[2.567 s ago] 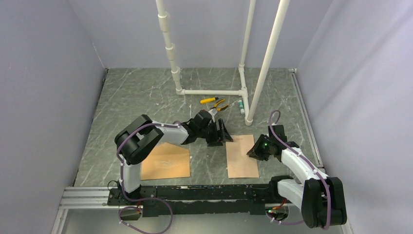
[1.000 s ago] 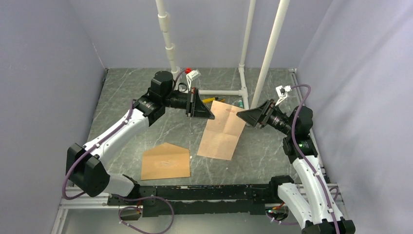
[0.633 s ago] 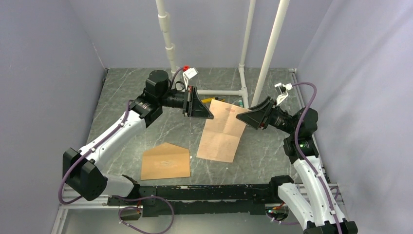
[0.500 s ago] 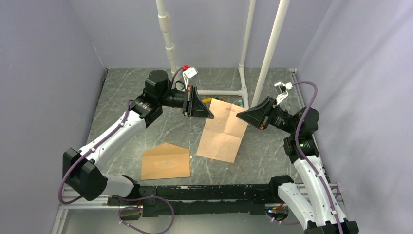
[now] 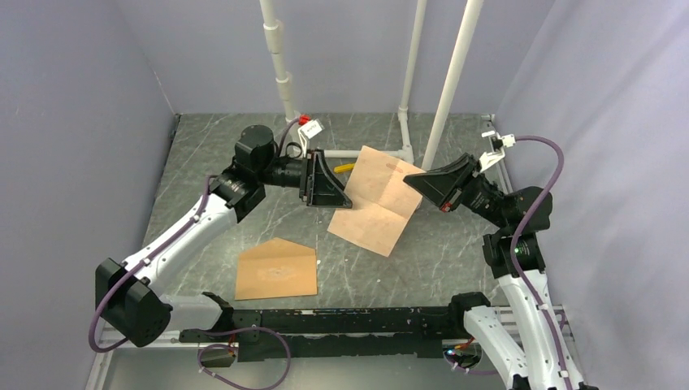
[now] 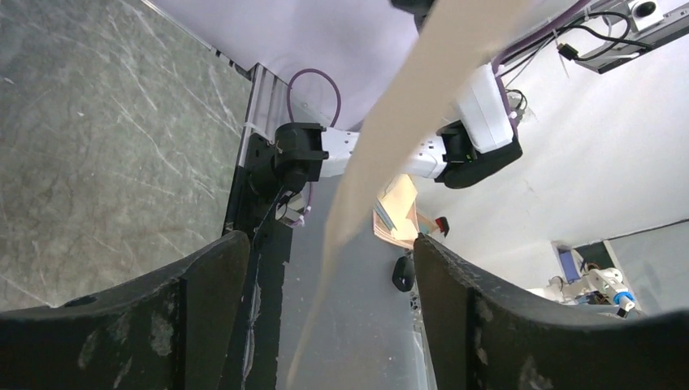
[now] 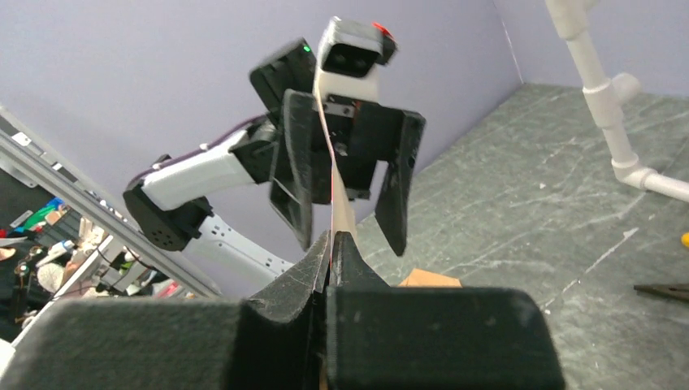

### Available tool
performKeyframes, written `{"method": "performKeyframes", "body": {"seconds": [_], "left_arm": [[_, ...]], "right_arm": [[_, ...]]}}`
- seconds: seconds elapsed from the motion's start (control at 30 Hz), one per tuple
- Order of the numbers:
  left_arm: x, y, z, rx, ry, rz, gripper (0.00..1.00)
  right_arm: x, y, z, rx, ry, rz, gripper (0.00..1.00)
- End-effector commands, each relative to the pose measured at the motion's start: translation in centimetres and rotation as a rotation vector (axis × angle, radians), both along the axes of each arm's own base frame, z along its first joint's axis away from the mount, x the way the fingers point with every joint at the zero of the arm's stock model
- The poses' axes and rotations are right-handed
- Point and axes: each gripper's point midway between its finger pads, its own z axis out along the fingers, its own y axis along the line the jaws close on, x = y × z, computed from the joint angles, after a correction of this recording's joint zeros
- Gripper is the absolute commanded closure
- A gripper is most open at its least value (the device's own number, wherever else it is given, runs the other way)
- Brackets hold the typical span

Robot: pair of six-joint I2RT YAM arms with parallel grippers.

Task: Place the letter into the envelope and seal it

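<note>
The top external view showed the letter (image 5: 375,199) aloft, pinched at one edge by the right gripper (image 5: 410,180), the left gripper (image 5: 343,193) spread open around it, seemingly mid-carry; next it likely needed passing to the left gripper for a fold in mid-air before going into the envelope (image 5: 276,270), which lay flat on the table.

The letter (image 5: 375,203) hangs tilted in mid-air over the middle of the table (image 5: 207,154), and it blocks the straight line between the left gripper (image 5: 333,184) and the right gripper (image 5: 410,180). It runs edge-on through the left gripper's wide gap, apart from both fingers. Behind it, the uprights of the white PVC pipe frame (image 5: 452,81) fence off the far centre, with a yellow-handled tool (image 5: 347,166) lying at their foot. Bare tabletop lies open at the far left, beneath the raised letter and around the flat envelope (image 5: 276,270). Nothing hangs above the envelope. The right arm (image 5: 520,244) stands close to the right wall (image 5: 601,162), leaving only a narrow gap.
</note>
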Motion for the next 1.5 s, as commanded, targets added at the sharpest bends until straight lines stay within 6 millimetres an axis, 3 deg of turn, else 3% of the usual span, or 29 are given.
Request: {"method": "performKeyframes", "body": {"seconds": [0.0, 0.1, 0.33, 0.47, 0.53, 0.6, 0.67, 0.77, 0.9, 1.0, 1.1, 1.2, 1.3, 1.47], "left_arm": [[-0.4, -0.3, 0.4, -0.042, -0.041, -0.013, 0.23], [-0.8, -0.9, 0.5, -0.05, -0.049, -0.04, 0.34], [-0.3, -1.0, 0.9, -0.056, -0.071, 0.021, 0.96], [0.0, -0.8, 1.6, -0.071, -0.089, 0.071, 0.98], [0.1, -0.7, 1.9, -0.078, -0.096, 0.085, 0.98], [0.3, -0.8, 2.2, -0.082, -0.091, 0.097, 0.98], [0.6, -0.9, 2.4, -0.081, -0.088, 0.107, 0.98], [1.1, -1.1, 2.4, -0.07, -0.088, 0.115, 0.97], [1.9, -1.2, 1.8, -0.027, -0.126, 0.14, 0.98], [3.1, -1.0, 0.9, 0.041, -0.179, 0.195, 0.98], [3.1, -1.0, 1.2, 0.043, -0.228, 0.17, 0.98], [1.7, -1.2, 1.8, 0.012, -0.245, 0.071, 0.98], [-0.1, -1.0, 1.9, -0.009, -0.259, -0.047, 0.98], [-1.9, -0.2, 0.9, 0.009, -0.279, -0.139, 0.97]], "right_arm": [[-0.8, -0.2, 3.7, 0.076, -0.065, -0.009, 1.0], [-0.7, -0.2, 3.7, 0.085, -0.057, 0.002, 1.0], [-0.6, -0.2, 3.4, 0.06, -0.063, -0.012, 1.0], [-2.0, 0.0, 3.4, -0.01, -0.147, 0.025, 1.0], [-3.9, 0.5, 2.8, -0.078, -0.232, 0.116, 0.84], [-5.7, 0.8, 1.8, -0.147, -0.298, 0.215, 0.6], [-7.5, 0.9, 0.7, -0.209, -0.338, 0.303, 0.42], [-8.6, 0.6, 0.4, -0.275, -0.377, 0.304, 0.29], [-7.6, 0.2, 1.5, -0.28, -0.386, 0.188, 0.27], [-5.4, -0.1, 2.3, -0.226, -0.316, 0.073, 0.27], [-3.0, -0.3, 1.7, -0.192, -0.237, 0.006, 0.26], [-0.9, -1.0, 0.2, -0.216, -0.181, -0.094, 0.21], [-0.9, -0.7, -0.7, -0.246, -0.196, -0.064, 0.13], [-2.7, 1.3, -3.6, -0.32, -0.227, 0.152, 0.12]]}}
